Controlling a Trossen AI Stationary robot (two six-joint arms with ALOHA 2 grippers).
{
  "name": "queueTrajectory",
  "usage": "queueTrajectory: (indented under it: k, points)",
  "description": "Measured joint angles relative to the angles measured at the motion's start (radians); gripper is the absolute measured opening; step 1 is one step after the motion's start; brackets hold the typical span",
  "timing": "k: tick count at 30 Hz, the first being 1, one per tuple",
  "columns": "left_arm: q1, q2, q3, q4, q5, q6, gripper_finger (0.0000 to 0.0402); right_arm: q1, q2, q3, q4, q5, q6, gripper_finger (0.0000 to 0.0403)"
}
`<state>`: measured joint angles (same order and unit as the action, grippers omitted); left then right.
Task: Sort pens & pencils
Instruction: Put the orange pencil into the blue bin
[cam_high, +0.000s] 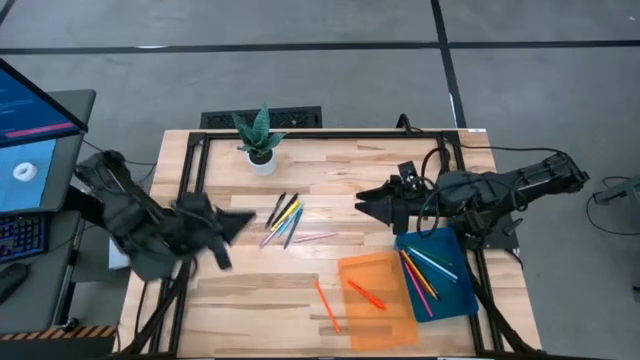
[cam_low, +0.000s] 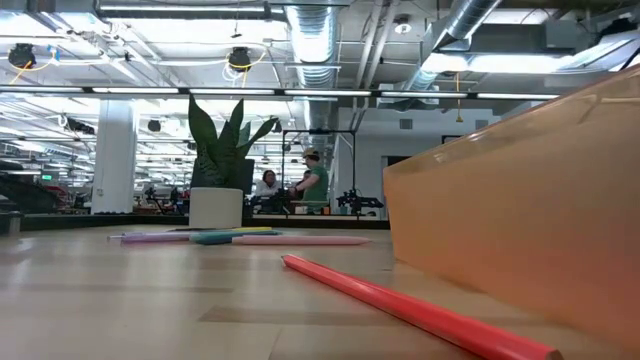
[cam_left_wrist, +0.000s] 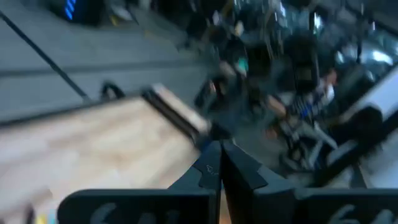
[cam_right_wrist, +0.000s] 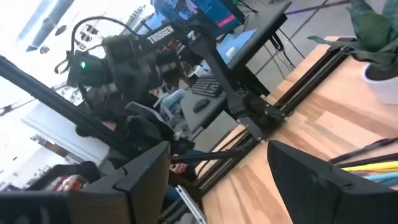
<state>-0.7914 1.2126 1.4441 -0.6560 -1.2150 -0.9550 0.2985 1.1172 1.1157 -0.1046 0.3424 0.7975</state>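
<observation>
Several loose pens and pencils (cam_high: 285, 220) lie in a fan on the wooden table's middle; in the low view they show as a flat row (cam_low: 230, 238). One orange pen (cam_high: 327, 305) lies on the table beside the orange tray (cam_high: 385, 310), and another (cam_high: 365, 293) lies in that tray. The blue tray (cam_high: 455, 290) holds several pens (cam_high: 425, 272). My left gripper (cam_high: 243, 219) hovers left of the loose pile, shut and empty (cam_left_wrist: 217, 165). My right gripper (cam_high: 362, 201) hovers right of the pile, open, with nothing between its fingers (cam_right_wrist: 217, 171).
A potted plant (cam_high: 260, 145) stands at the table's far edge, behind the pile. The orange tray's wall (cam_low: 530, 230) fills the low view's right side. A monitor and keyboard (cam_high: 25, 170) stand off the table's left. People show in the room beyond (cam_low: 310, 180).
</observation>
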Motion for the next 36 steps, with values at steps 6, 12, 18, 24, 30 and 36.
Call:
queueTrajectory:
  k: [6, 12, 18, 24, 30, 36]
  points:
    - [-0.037, -0.093, 0.0, 0.051, -0.072, 0.128, 0.0, 0.016, 0.0, 0.001, 0.02, 0.001, 0.033, 0.029]
    - [-0.078, -0.106, 0.0, 0.051, 0.01, 0.12, 0.0, 0.032, 0.0, 0.001, 0.09, -0.006, -0.014, 0.029]
    - [-0.139, -0.028, 0.0, 0.079, 0.079, 0.066, 0.0, 0.14, 0.0, 0.001, 0.17, -0.103, -0.16, 0.029]
    - [-0.161, 0.106, 0.0, 0.002, 0.048, -0.097, 0.0, 0.204, -0.016, 0.002, 0.058, -0.013, -0.177, 0.029]
    - [-0.144, 0.253, 0.0, -0.096, 0.05, -0.36, 0.0, 0.141, -0.005, 0.001, -0.115, -0.005, -0.121, 0.029]
    - [-0.132, 0.371, -0.001, -0.19, 0.066, -0.61, 0.0003, 0.069, -0.004, 0.0, -0.179, -0.086, -0.118, 0.029]
